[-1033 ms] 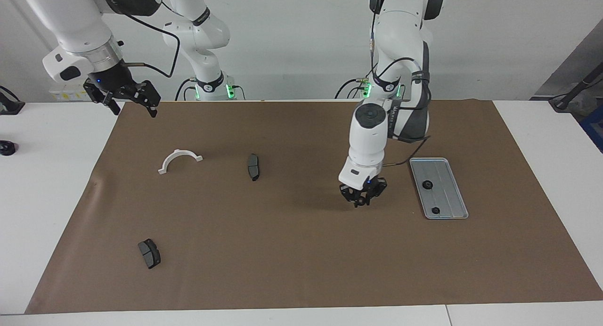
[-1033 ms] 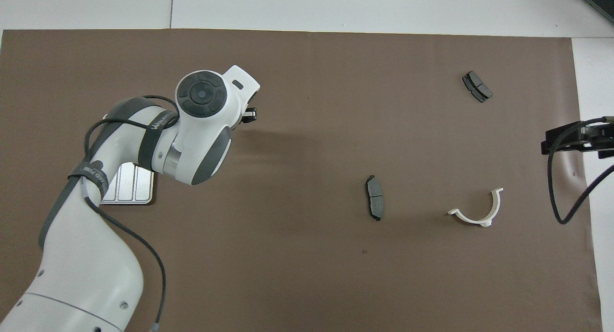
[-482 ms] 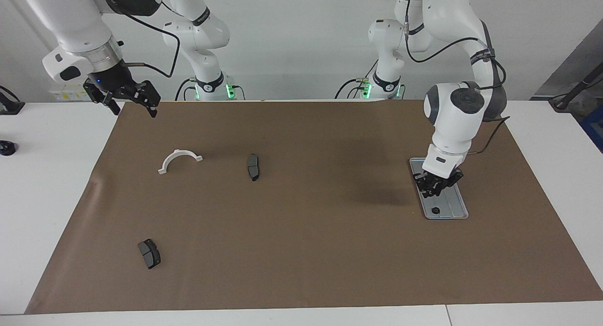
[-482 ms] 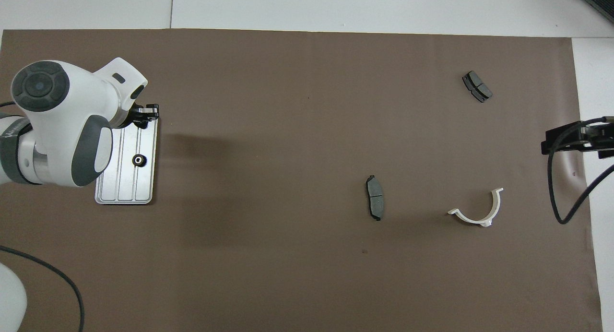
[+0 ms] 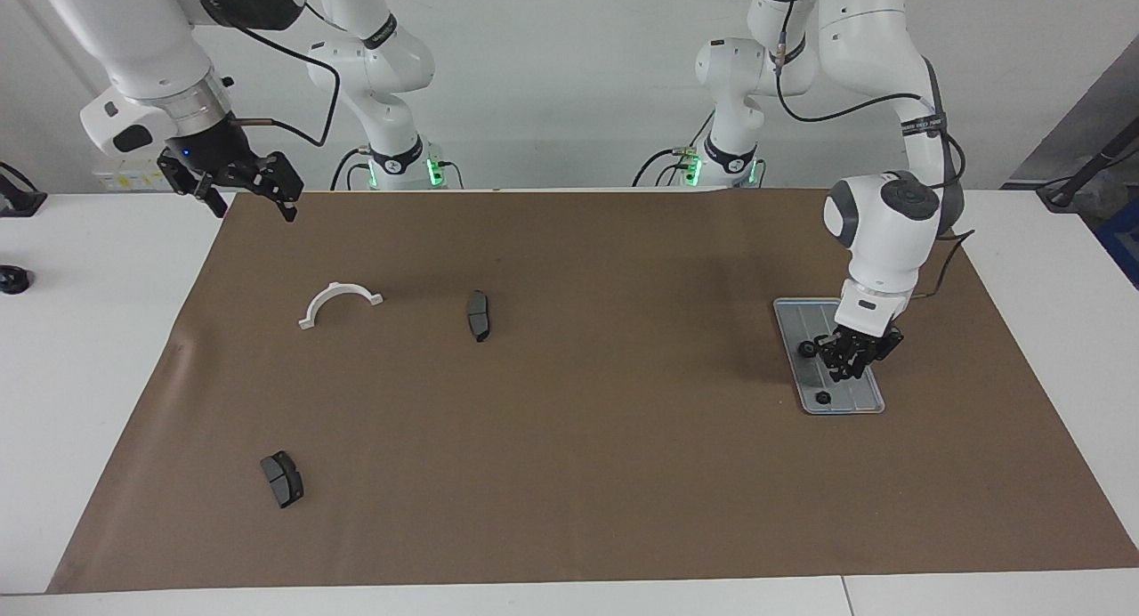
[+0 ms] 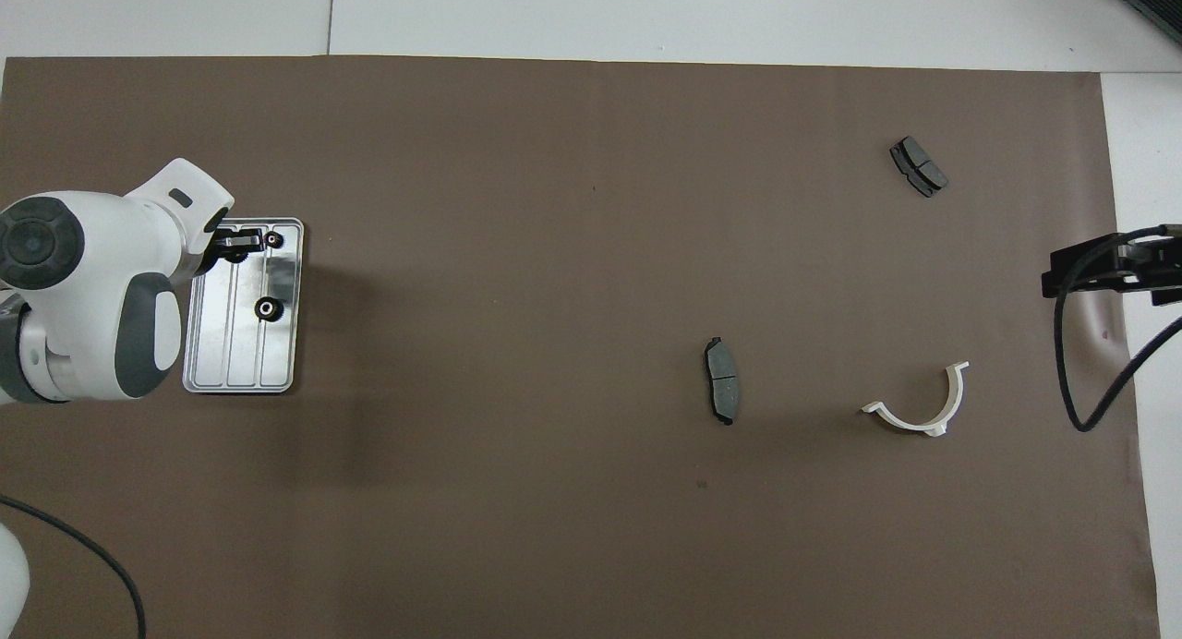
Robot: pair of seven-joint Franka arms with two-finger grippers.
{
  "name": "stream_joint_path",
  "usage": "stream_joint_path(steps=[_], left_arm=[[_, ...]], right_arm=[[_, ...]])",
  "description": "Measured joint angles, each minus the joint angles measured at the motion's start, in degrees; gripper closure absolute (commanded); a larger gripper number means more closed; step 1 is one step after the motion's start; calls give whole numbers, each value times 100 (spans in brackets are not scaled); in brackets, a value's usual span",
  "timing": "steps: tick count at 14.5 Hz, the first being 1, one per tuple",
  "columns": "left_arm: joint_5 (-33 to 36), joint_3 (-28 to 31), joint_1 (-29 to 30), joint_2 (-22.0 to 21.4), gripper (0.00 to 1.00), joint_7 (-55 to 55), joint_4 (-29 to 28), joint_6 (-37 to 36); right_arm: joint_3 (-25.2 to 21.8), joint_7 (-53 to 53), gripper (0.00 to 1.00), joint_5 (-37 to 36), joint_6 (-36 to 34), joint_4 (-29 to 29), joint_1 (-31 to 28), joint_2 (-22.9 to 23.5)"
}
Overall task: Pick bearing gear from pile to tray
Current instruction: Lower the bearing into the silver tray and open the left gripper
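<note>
The tray (image 5: 792, 318) (image 6: 222, 343) lies flat on the brown mat (image 5: 569, 474), at the left arm's end of the table. Its long axis and its lengthwise lines run from the robots' end toward the far edge.

Two small black gears lie flat on it with their bores facing up. Both sit along the tray's long side toward the right arm's end. One gear (image 5: 806, 349) (image 6: 267, 307) is about midway along that side. The other gear (image 5: 823, 397) (image 6: 273, 240) is in the corner farthest from the robots.

The left gripper (image 5: 852, 365) (image 6: 238, 248) points down, low over the far half of the tray, just beside the corner gear. I cannot tell whether it is spread or pinching a part.

The right gripper (image 5: 254, 208) waits in the air over the mat's edge at its own end, its claw spread wide and holding nothing.

Toward that end lie a white half-ring bracket (image 5: 340, 303) (image 6: 919, 408) and a dark brake pad (image 5: 479, 315) (image 6: 722, 392). A second brake pad (image 5: 282, 478) (image 6: 918, 166) lies farther from the robots.
</note>
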Motion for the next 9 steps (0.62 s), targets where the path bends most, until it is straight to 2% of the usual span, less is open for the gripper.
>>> stream_joint_path(steps=[2, 3, 4, 5, 6, 9], left_arm=[[-1, -3, 74, 0, 71, 78, -246, 314], [-1, -2, 110, 0, 60, 132, -316, 387], [-1, -5, 143, 0, 47, 210, -348, 414], [-1, -5, 170, 0, 27, 266, -363, 423], [-1, -6, 201, 0, 0, 304, -372, 428], [-1, -18, 226, 0, 0, 355, -382, 431]], right_arm=[[0, 0, 0, 0, 0, 0, 0, 0], [0, 0, 0, 0, 0, 0, 0, 0], [0, 0, 0, 0, 0, 0, 0, 0], [0, 0, 0, 0, 0, 0, 0, 0], [0, 0, 0, 0, 0, 0, 0, 0], [0, 0, 0, 0, 0, 0, 0, 0]])
